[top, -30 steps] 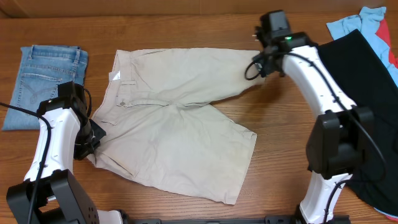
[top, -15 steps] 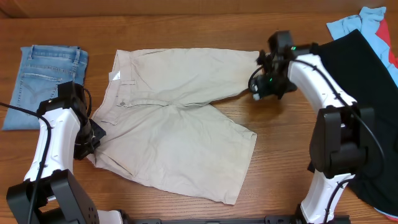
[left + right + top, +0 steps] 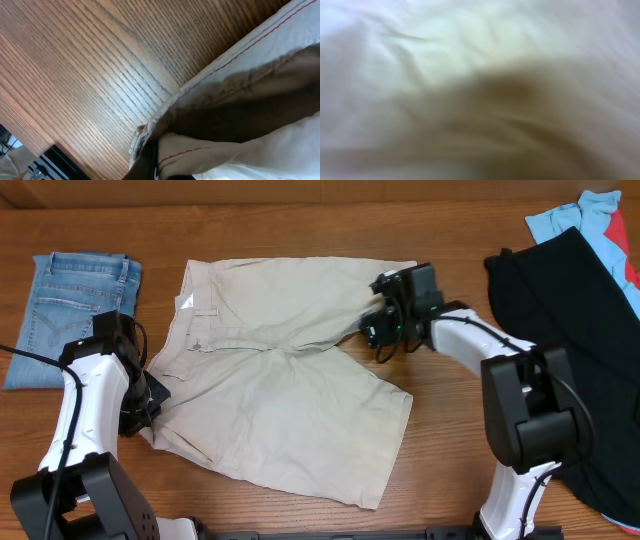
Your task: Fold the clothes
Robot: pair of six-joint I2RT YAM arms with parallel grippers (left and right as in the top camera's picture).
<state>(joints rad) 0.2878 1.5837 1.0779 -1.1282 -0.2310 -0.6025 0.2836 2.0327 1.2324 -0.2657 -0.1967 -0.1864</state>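
Note:
The beige shorts (image 3: 280, 370) lie spread flat on the wooden table, waistband to the left and both legs to the right. My left gripper (image 3: 147, 402) sits at the near waistband corner. In the left wrist view it (image 3: 156, 165) is shut on a fold of the shorts (image 3: 240, 100) with red stitching. My right gripper (image 3: 378, 320) is low over the hem of the far leg. The right wrist view shows only blurred beige cloth (image 3: 470, 75) very close; its fingers are hidden there.
Folded blue jeans (image 3: 75, 305) lie at the far left. A large black garment (image 3: 580, 330) lies at the right, with a light blue and red cloth (image 3: 600, 210) at the back right corner. Bare wood (image 3: 75, 75) lies beside the waistband.
My right gripper has moved left and toward the front, from beyond the far leg's corner down onto its hem. The left arm and the shorts have not moved.

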